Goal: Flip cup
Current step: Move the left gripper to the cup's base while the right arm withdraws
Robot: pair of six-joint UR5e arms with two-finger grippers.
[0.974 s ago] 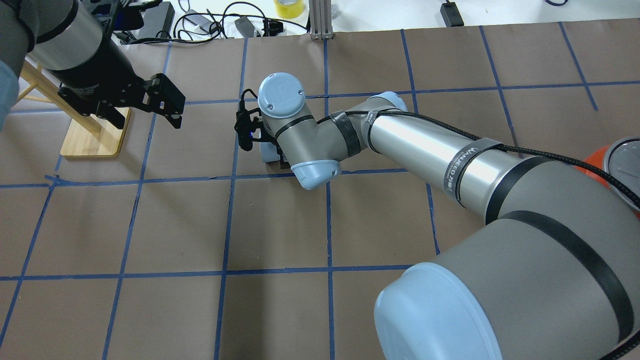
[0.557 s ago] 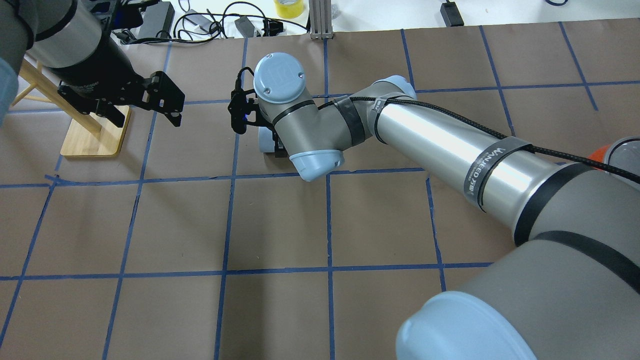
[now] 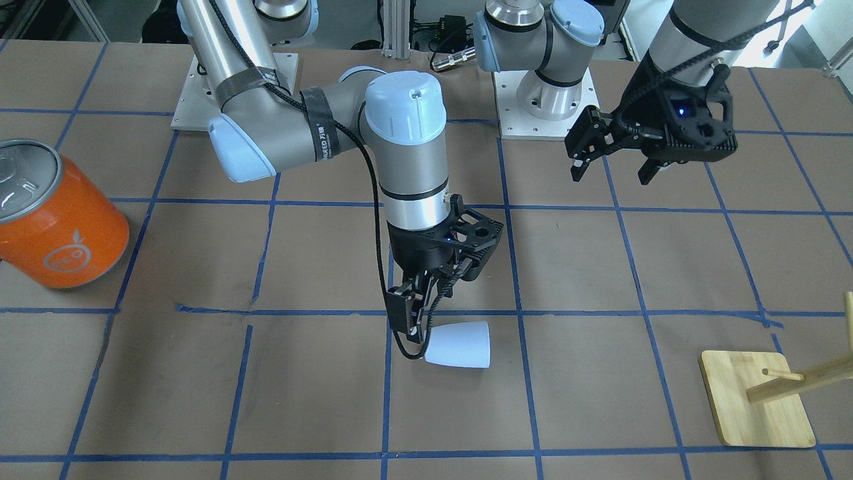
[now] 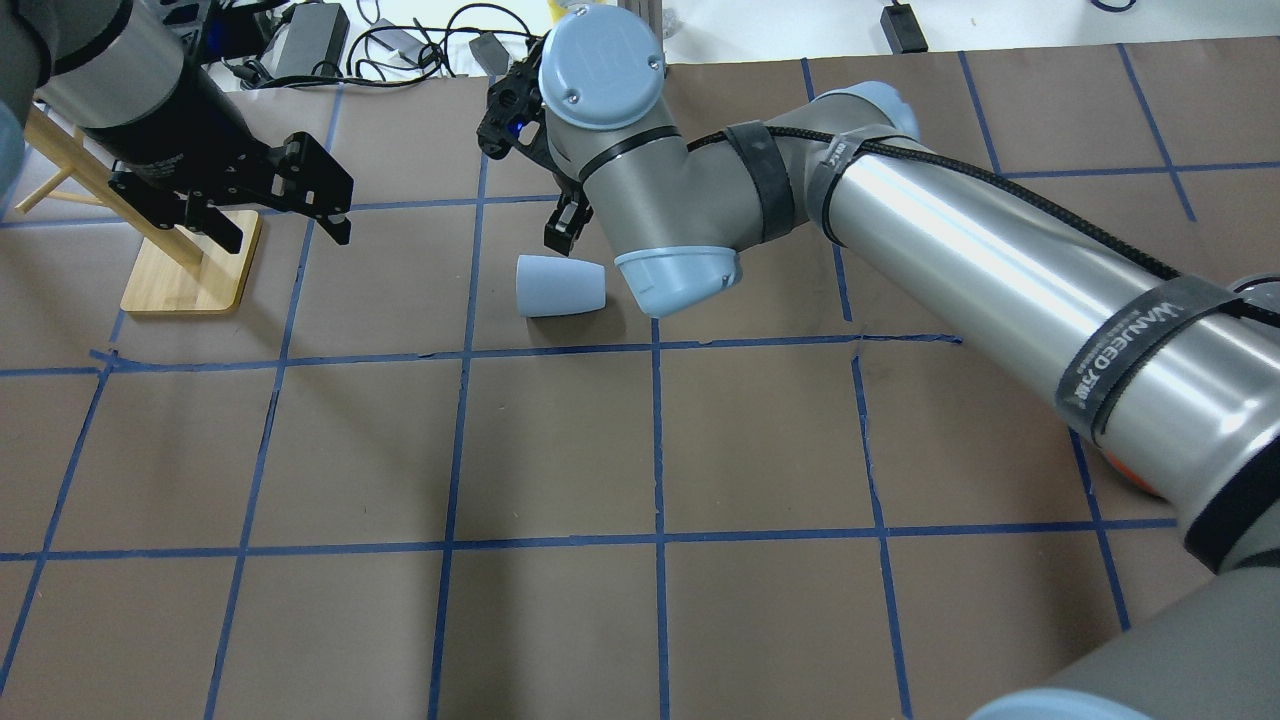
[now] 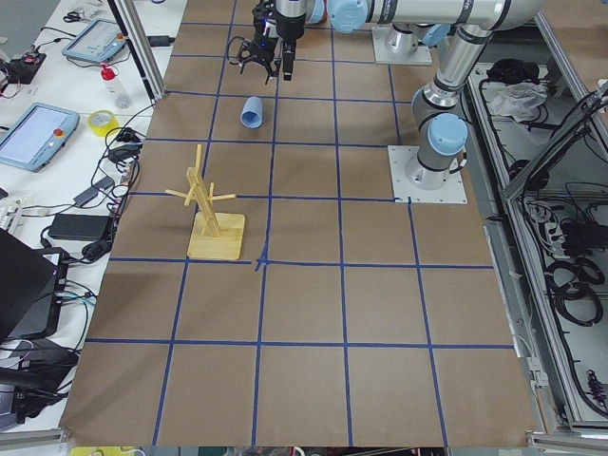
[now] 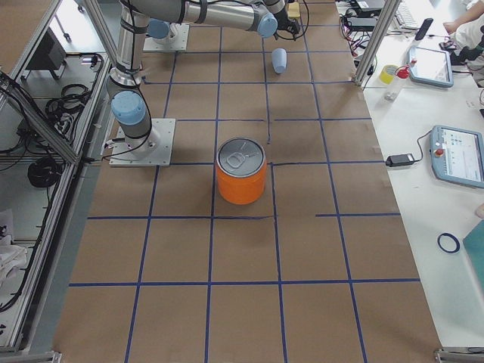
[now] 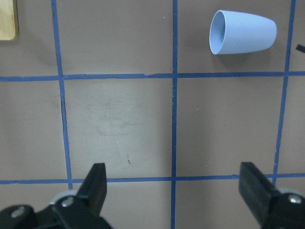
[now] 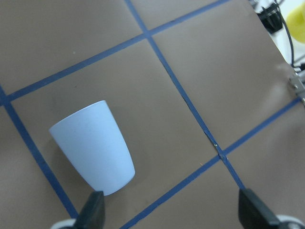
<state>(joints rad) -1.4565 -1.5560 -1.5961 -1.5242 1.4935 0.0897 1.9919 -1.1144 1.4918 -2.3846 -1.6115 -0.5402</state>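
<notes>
A small pale-blue tapered plastic cup [image 4: 560, 286] lies on its side on the brown paper-covered table [image 4: 560, 450], its mouth towards the robot's left. The right gripper [image 8: 172, 212] hangs well above it, jaws spread, holding nothing. The left gripper [image 7: 174, 179] hovers well apart, near a wooden peg stand [image 3: 756, 400], likewise spread and empty.

Brown paper-covered bench [image 4: 560, 450], gridded with blue tape [image 4: 450, 547], pale-blue cup [image 4: 560, 286] lying on its side, orange can [image 3: 56, 220] standing upright, wooden peg stand [image 3: 753, 400]
</notes>
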